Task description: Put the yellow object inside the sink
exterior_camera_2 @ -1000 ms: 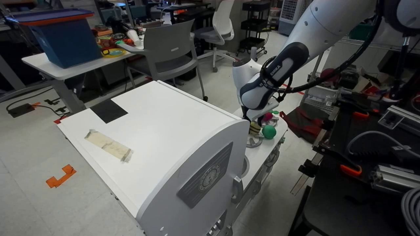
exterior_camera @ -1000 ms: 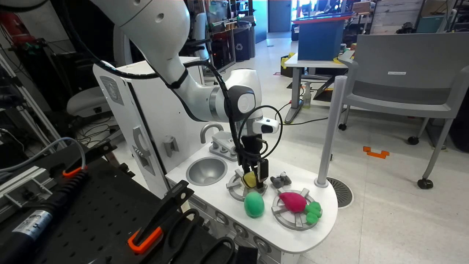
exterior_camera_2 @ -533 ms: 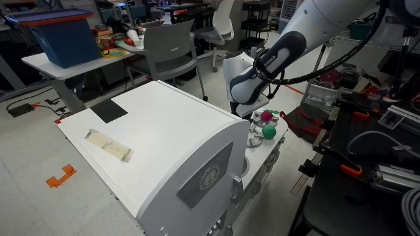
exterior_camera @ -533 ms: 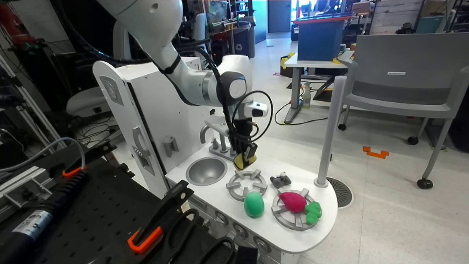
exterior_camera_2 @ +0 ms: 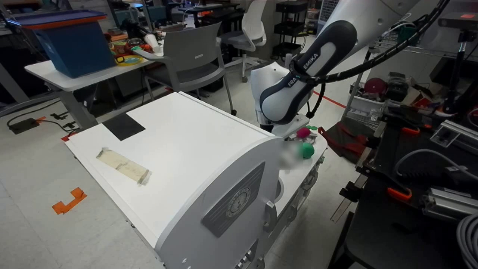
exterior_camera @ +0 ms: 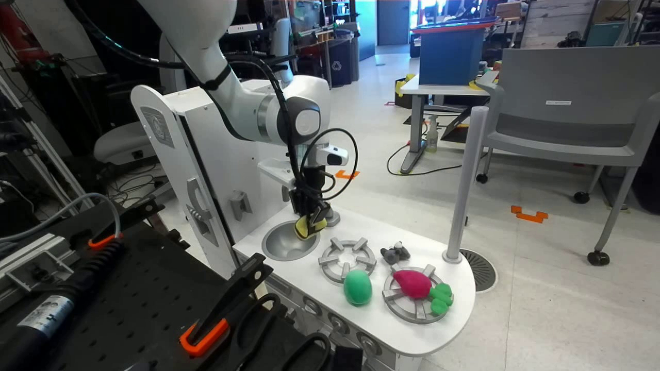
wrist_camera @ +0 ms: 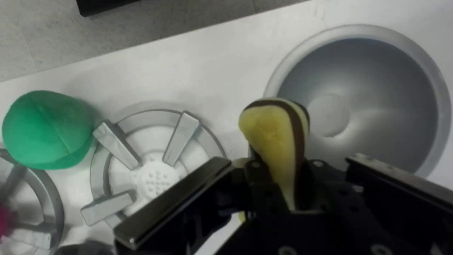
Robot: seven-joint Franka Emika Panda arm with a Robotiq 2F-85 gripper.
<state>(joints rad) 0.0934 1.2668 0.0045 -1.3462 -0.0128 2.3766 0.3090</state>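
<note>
The yellow object (wrist_camera: 270,131), soft with dark brown stripes, is squeezed between the fingers of my gripper (wrist_camera: 279,170) in the wrist view. In an exterior view my gripper (exterior_camera: 311,220) points down with the yellow object (exterior_camera: 301,230) raised over the right rim of the sink (exterior_camera: 289,251). The round grey sink (wrist_camera: 385,92) lies just right of the object in the wrist view, and nothing shows in its bowl. Only a sliver of the sink (exterior_camera_2: 279,189) shows past the cabinet in an exterior view, where the cabinet hides the fingers and the held object.
A green egg-shaped toy (exterior_camera: 357,287) sits beside the near burner ring (exterior_camera: 329,262). Farther along are a pink toy (exterior_camera: 412,283) with green leaves and a small grey toy (exterior_camera: 395,253). A tall white cabinet (exterior_camera: 227,139) flanks the sink; a post (exterior_camera: 466,185) rises opposite.
My gripper has shut on the yellow object, lifted it off the burner ring and carried it across to the sink's edge. The other toys have stayed in place.
</note>
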